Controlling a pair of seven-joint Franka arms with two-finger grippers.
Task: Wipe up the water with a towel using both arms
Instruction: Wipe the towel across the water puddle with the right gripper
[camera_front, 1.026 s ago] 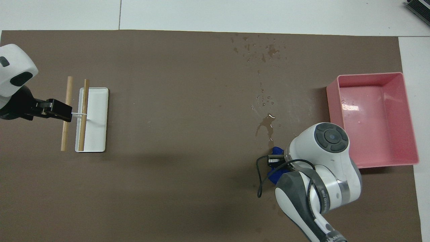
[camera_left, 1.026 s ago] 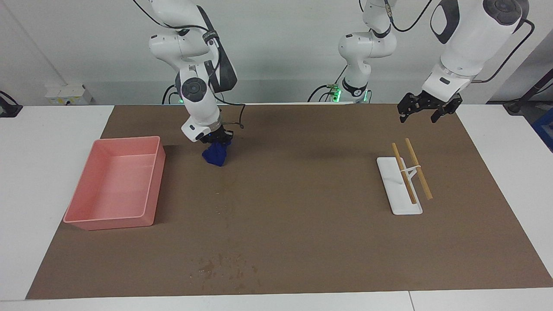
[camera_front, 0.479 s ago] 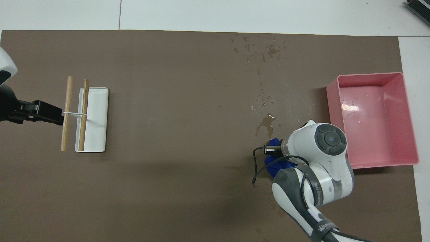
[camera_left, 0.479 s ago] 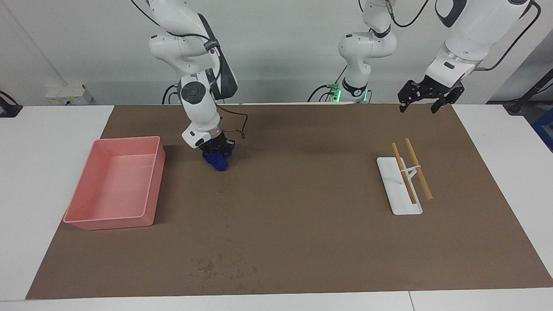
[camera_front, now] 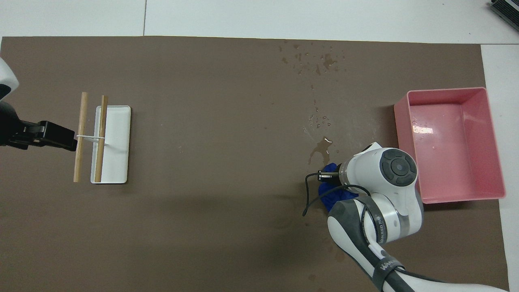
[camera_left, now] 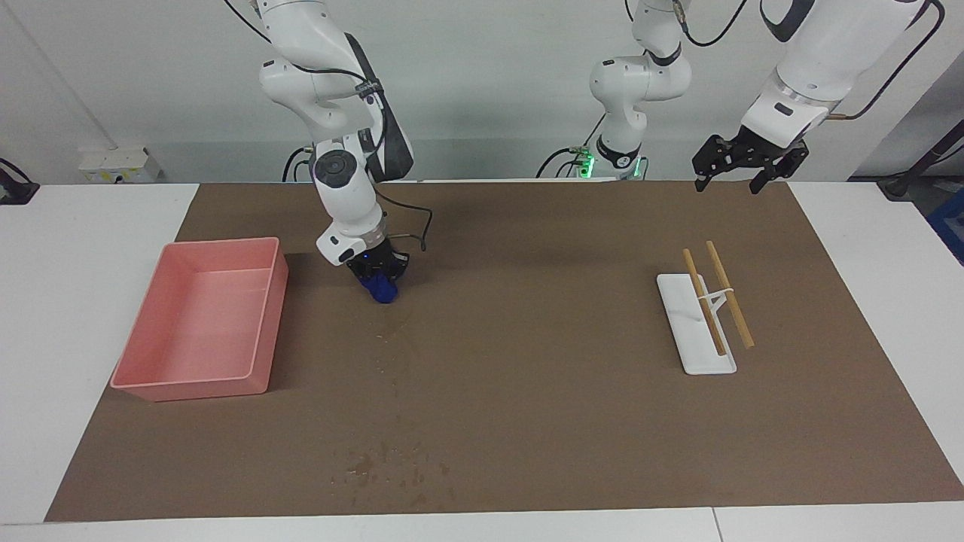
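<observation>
the right gripper (camera_left: 379,272) is clamped on the towel (camera_left: 382,289), pressing the bunched cloth onto the mat (camera_left: 527,421) just beside the tray (camera_left: 267,316), toward the right arm's end of the bench (camera_left: 75,301) and on the robots' half. the left gripper (camera_left: 740,167) hangs with fingers apart high over the mat, midway between its near and far edges, toward the left arm's end, waiting. the rack (camera_left: 681,331) with 2 sticks (camera_left: 729,295) lies about as far from the robots as that. the water (camera_front: 318,119) runs from a small puddle touching the towel, through faint drops, out to a cluster of blotches (camera_left: 392,467) near the mat's edge farthest from the robots. the towel looks soft, light and limp; it probably drags and folds rather than slides flat. a grip on its bunched top, as now, leaves the lower folds free to soak.
</observation>
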